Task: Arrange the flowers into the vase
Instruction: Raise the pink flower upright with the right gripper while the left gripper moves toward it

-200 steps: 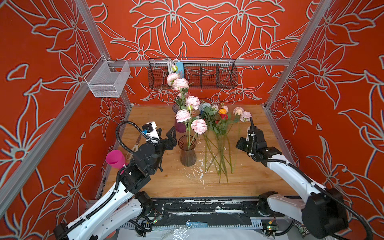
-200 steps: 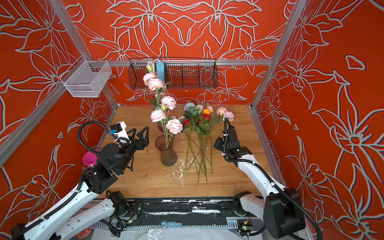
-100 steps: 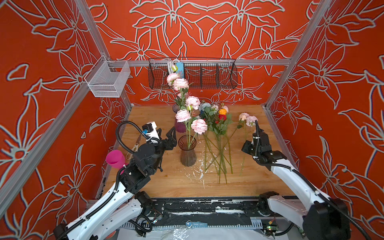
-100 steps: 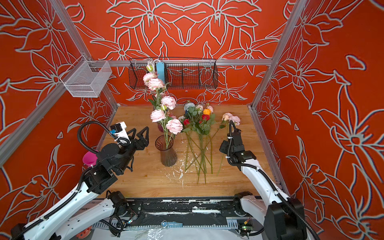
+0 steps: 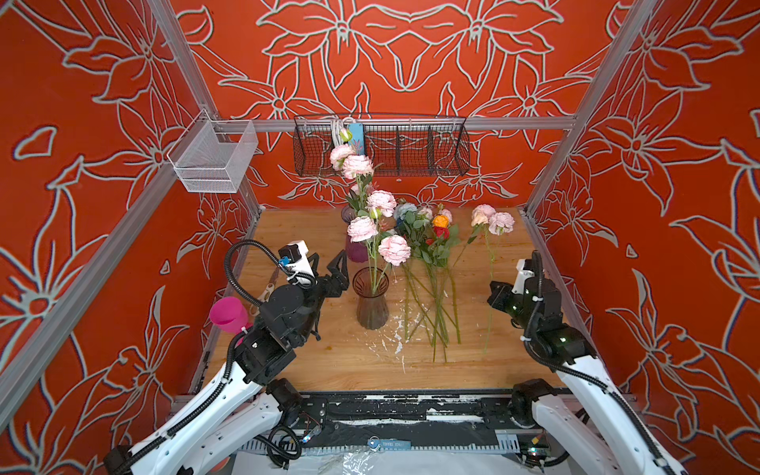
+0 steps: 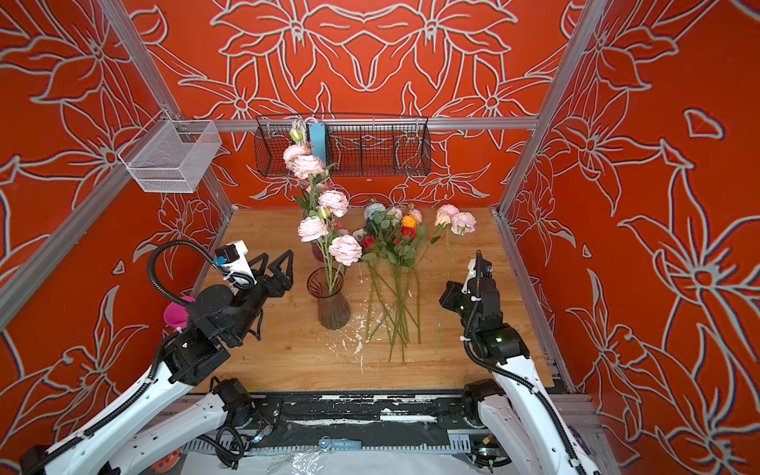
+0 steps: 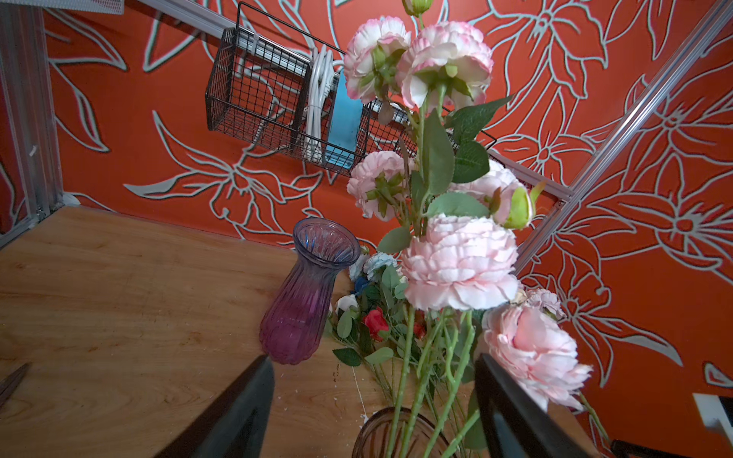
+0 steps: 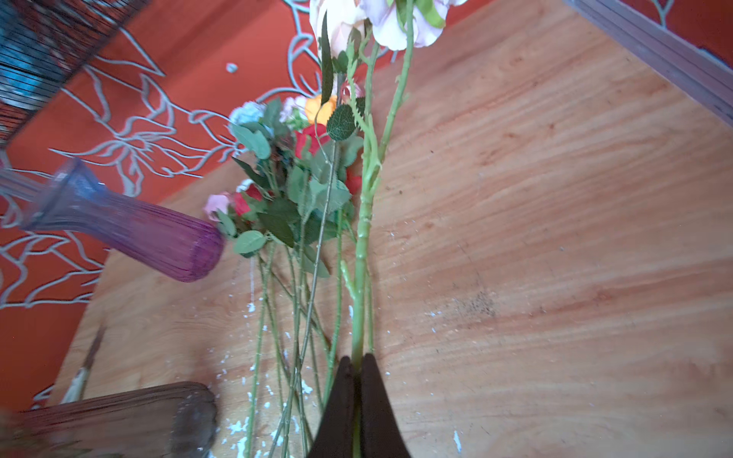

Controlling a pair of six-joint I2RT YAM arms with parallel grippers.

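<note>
The smoky brown glass vase (image 5: 372, 302) (image 6: 333, 304) (image 7: 380, 430) (image 8: 119, 420) stands mid-table with several pale pink peonies (image 5: 362, 228) (image 7: 460, 261) upright in it. My left gripper (image 5: 327, 262) (image 6: 274, 259) (image 7: 373, 361) hangs open just left of the vase rim, holding nothing. My right gripper (image 5: 492, 293) (image 6: 448, 294) (image 8: 357, 366) is shut on the green stem of a pink two-bloom flower (image 5: 491, 220) (image 6: 456, 220) (image 8: 363, 238), right of the vase. A bunch of flowers (image 5: 432, 238) (image 6: 395, 240) (image 8: 301, 178) with red, orange and pale-blue roses lies on the table between them.
An empty purple vase (image 5: 354, 251) (image 7: 301, 301) (image 8: 131, 232) stands behind the brown one. A pink cup (image 5: 228, 314) and scissors (image 5: 267, 290) sit at the left edge. A black wire basket (image 5: 411, 144) and a white mesh basket (image 5: 214, 158) hang on the walls. White flecks (image 5: 386, 345) dot the table.
My right gripper has carried the pink two-bloom flower to the right, away from the lying bunch, and a little toward the front. The left arm has stayed still.
</note>
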